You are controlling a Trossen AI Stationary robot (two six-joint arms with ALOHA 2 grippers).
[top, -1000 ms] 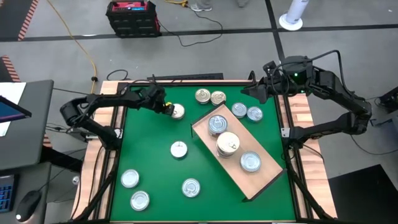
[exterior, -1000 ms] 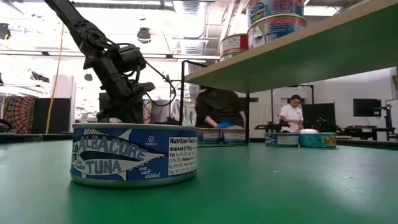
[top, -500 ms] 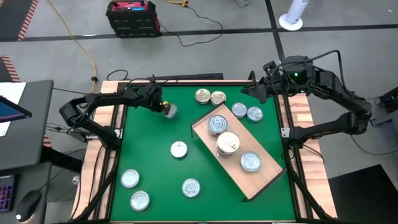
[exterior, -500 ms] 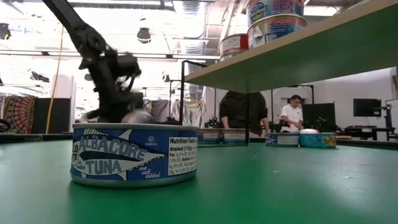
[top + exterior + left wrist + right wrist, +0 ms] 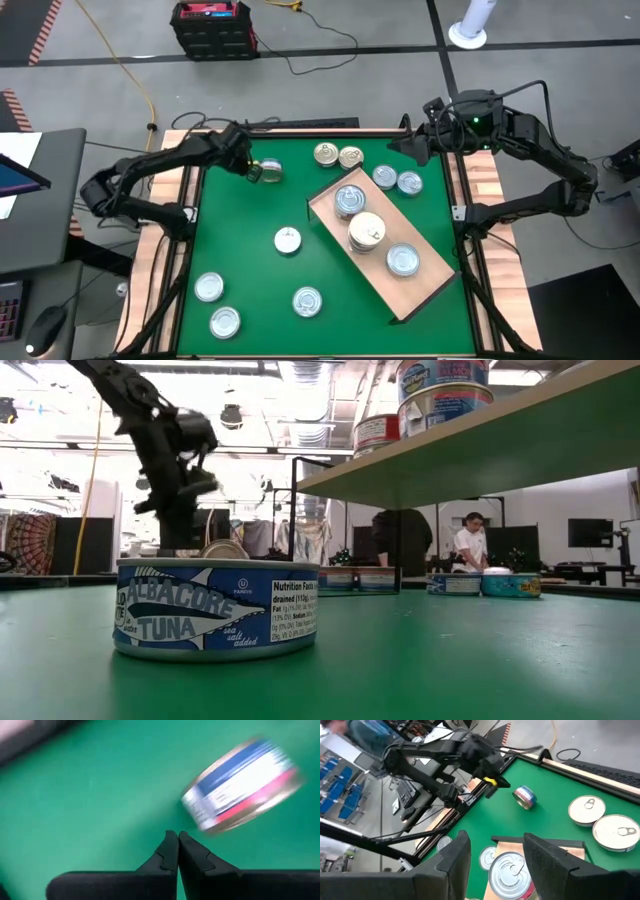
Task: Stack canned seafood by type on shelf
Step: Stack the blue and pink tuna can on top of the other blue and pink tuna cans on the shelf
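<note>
My left gripper, fingers pressed together and empty, hovers over the green mat, with a tilted, blue-labelled tin just beyond its fingertips.

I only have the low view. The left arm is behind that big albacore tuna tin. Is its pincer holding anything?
Observer: No. The left pincer is shut with nothing in it. A tipped tin lies on its side just past the fingertips.
Operator: Where's the right arm?
Observer: It waits over the table's far right corner, with the right pincer open and empty.
Operator: What's on the shelf?
Observer: The shelf lies diagonally on the green mat with tins in three spots. The middle pile looks like a stack.
</note>
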